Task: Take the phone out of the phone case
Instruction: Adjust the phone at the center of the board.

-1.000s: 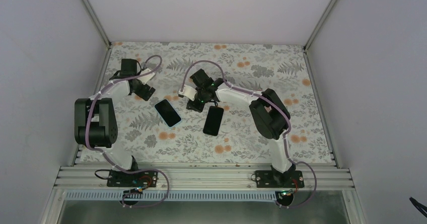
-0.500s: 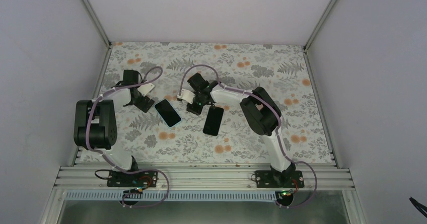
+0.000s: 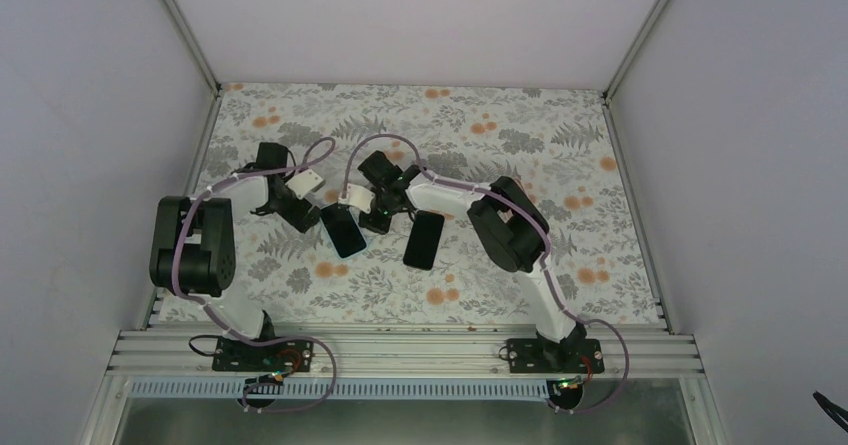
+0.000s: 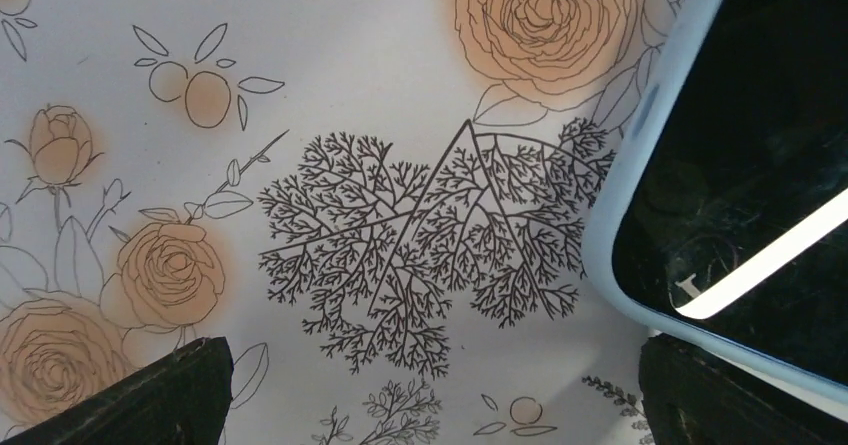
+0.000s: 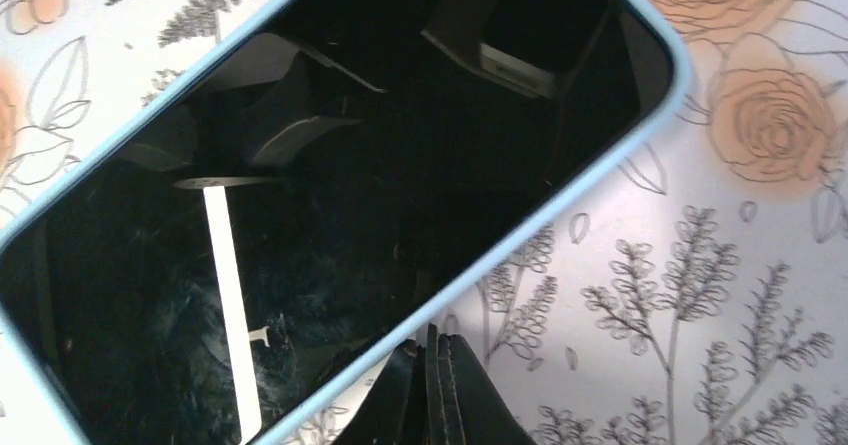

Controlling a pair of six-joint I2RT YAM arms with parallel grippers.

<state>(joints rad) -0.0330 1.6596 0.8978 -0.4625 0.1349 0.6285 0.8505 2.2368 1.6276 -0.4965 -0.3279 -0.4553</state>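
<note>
The phone, black screen up in a light blue case, lies flat on the floral table between the two grippers. My left gripper is open wide just left of it. In the left wrist view the case's rounded corner lies beside the right finger, and I cannot tell if they touch. My right gripper is shut and empty. In the right wrist view its closed fingertips sit against the case's long edge. The phone screen fills most of that view.
A second black, phone-shaped slab lies on the table just right of the right gripper. The floral tabletop is walled by white panels at the back and both sides. The arm bases stand on the metal rail at the near edge.
Both grippers have closed in on the cased phone, the left moving right and nearer, the right moving left. The phone has shifted slightly right and nearer.
</note>
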